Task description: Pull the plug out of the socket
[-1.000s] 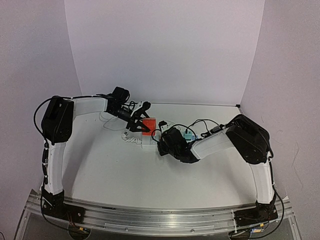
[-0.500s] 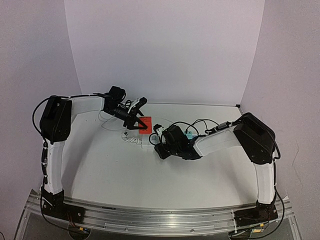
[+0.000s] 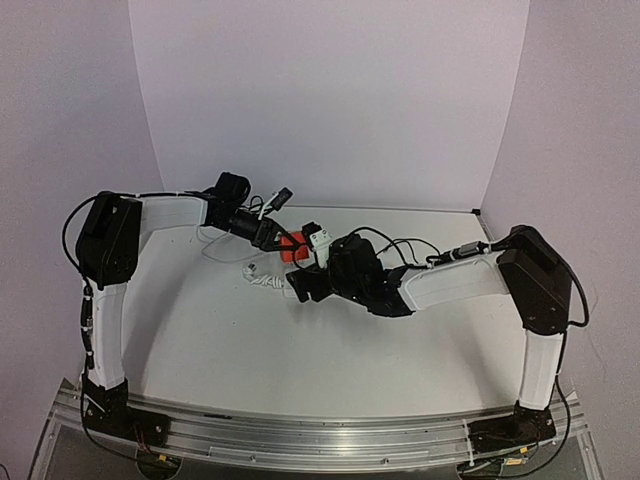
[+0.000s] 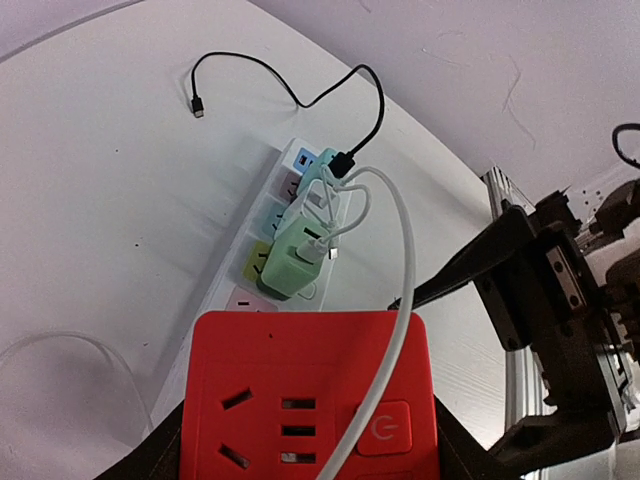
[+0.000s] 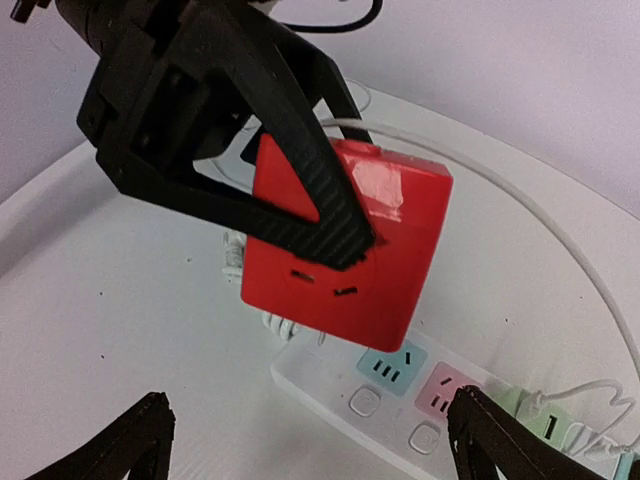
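Observation:
The plug (image 5: 370, 250) is a red square block with slots and a power button (image 4: 385, 428). My left gripper (image 4: 310, 440) is shut on the plug's two sides and holds it tilted, clear above the near end of the socket (image 5: 340, 400). The socket is a long white strip with blue (image 5: 390, 365) and pink (image 5: 440, 390) outlets. My right gripper (image 5: 320, 440) stands open just over that end of the strip, holding nothing. From above, the plug (image 3: 290, 250) sits between both grippers, and the right arm hides most of the socket.
A green charger (image 4: 295, 255) sits plugged in further along the strip, with a white cable (image 4: 400, 260) looping across the red plug. A black cable (image 4: 300, 95) trails over the table beyond. The strip's coiled white cord (image 3: 262, 275) lies left of it.
My right gripper has gone from nearly shut to wide open and its arm has shifted right. The left gripper has stayed nearly in place with the red plug.

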{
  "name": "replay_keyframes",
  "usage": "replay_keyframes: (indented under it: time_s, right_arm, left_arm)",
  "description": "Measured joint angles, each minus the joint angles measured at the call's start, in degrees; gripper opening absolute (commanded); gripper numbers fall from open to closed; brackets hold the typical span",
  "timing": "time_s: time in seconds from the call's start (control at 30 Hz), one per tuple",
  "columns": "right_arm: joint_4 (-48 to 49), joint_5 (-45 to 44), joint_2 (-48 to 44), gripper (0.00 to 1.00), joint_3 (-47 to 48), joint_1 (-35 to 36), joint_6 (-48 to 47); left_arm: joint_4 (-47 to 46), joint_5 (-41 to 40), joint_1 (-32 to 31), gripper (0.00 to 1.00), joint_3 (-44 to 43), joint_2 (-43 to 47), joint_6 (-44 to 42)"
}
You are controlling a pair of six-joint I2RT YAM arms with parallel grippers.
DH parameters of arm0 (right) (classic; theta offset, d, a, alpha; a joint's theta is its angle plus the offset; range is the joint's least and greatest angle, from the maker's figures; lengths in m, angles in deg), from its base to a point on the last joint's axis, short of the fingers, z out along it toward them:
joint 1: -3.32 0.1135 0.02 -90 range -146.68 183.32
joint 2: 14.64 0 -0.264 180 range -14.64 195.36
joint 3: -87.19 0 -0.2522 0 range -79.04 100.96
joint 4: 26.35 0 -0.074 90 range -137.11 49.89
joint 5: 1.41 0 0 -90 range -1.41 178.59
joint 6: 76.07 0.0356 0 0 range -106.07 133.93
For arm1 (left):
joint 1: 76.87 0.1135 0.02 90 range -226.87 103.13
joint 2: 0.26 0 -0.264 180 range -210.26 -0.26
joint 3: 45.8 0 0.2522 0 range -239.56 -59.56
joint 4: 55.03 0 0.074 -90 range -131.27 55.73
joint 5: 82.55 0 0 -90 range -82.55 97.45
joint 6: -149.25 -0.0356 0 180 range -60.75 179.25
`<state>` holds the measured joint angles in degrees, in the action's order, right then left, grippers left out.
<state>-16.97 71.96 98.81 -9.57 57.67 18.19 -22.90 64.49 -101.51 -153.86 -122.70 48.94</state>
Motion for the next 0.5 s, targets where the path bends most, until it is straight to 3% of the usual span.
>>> replay_keyframes:
  time_s: [0.4,0.5]
  right_arm:
    - [10.1,-4.5,9.6,0.93,7.0,0.4,3.4]
    - [11.1,-6.2,11.2,0.86,8.5,0.4,2.8]
  left_arm:
    - [-3.7,0.5,0.0,0.00,1.4,0.4,9.3]
    - [-4.1,0.6,0.0,0.00,1.4,0.6,10.4]
